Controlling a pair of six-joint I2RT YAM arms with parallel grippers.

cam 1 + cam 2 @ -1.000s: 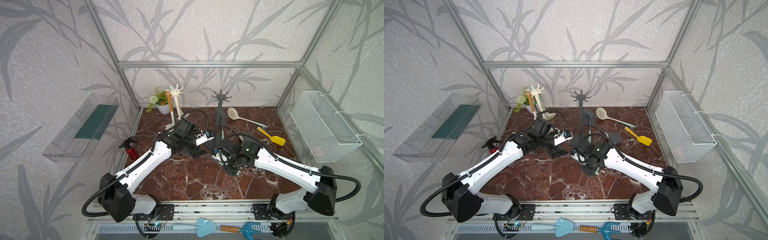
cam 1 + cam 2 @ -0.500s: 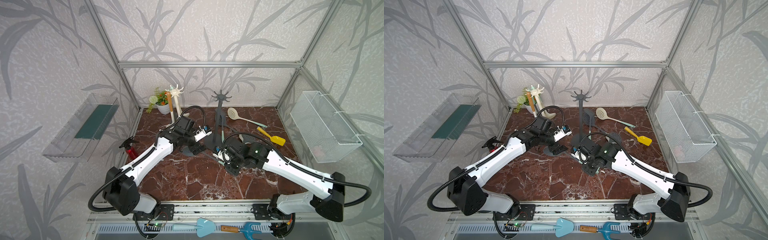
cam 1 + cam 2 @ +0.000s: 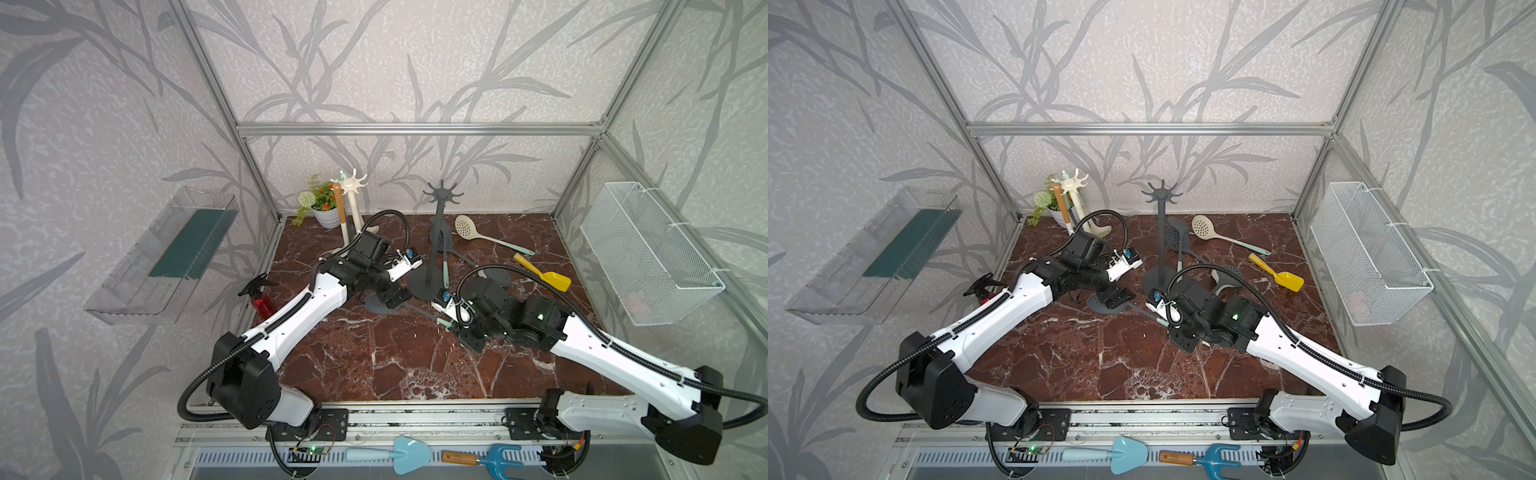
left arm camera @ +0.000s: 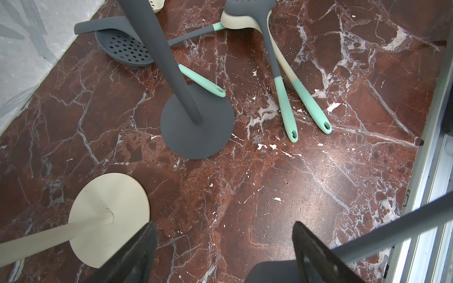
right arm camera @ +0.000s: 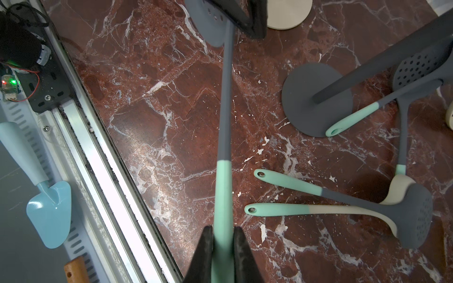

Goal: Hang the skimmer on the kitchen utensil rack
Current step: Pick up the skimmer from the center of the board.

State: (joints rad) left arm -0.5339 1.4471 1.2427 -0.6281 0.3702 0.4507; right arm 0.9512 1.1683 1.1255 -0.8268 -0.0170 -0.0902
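The skimmer (image 3: 380, 306) has a flat grey perforated head and a mint handle, and is held well above the marble between the two arms. My right gripper (image 5: 223, 235) is shut on the mint handle (image 5: 223, 191), as a top view (image 3: 451, 326) also shows. My left gripper (image 4: 224, 235) stands open over the skimmer's head (image 4: 269, 272), one finger (image 4: 316, 252) beside the shaft. Whether it touches the head I cannot tell. The grey kitchen utensil rack (image 3: 438, 232) stands upright just behind, with bare hooks on top in both top views (image 3: 1160, 193).
Around the rack's base (image 4: 196, 127) lie a grey skimmer (image 4: 127, 49), a grey spoon and a cream ladle (image 5: 318, 209). A cream skimmer (image 3: 465, 226), a yellow scoop (image 3: 544, 274), a white rack (image 3: 353, 199), a plant and a red spray bottle (image 3: 259, 297) stand further out.
The right arm's elbow has swung outward to the right while its gripper keeps hold of the handle. The left gripper has shifted a little over the skimmer's head.
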